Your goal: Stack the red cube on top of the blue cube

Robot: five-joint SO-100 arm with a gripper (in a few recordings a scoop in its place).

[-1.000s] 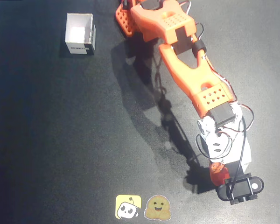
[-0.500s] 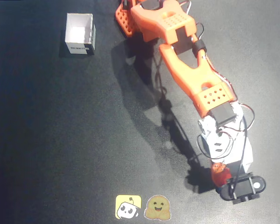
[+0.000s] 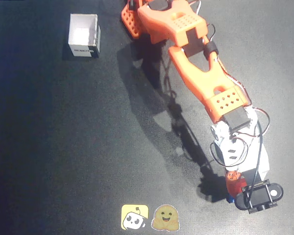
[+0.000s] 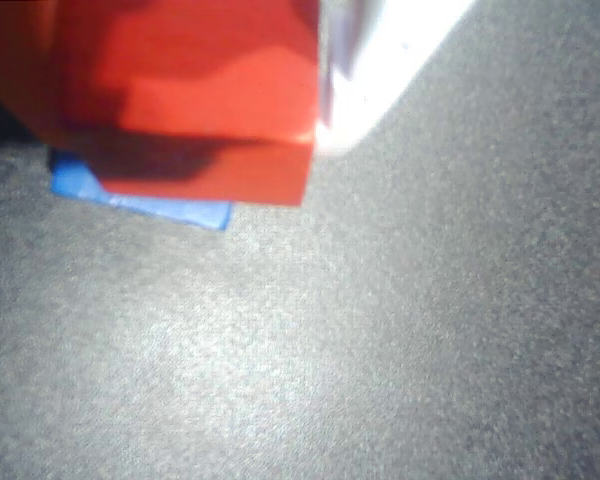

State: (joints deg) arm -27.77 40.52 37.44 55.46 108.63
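Red cube (image 4: pixel 180 95) is held clamped in the gripper (image 3: pixel 233 185), directly over the blue cube (image 4: pixel 140 198), which is seen peeking out beneath, offset slightly toward wrist-view bottom; contact cannot be told.

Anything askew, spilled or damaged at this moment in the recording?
Nothing stands out. The red cube sits in the gripper over the blue cube, covering most of it. The white box stands upright, far off at upper left in the overhead view.
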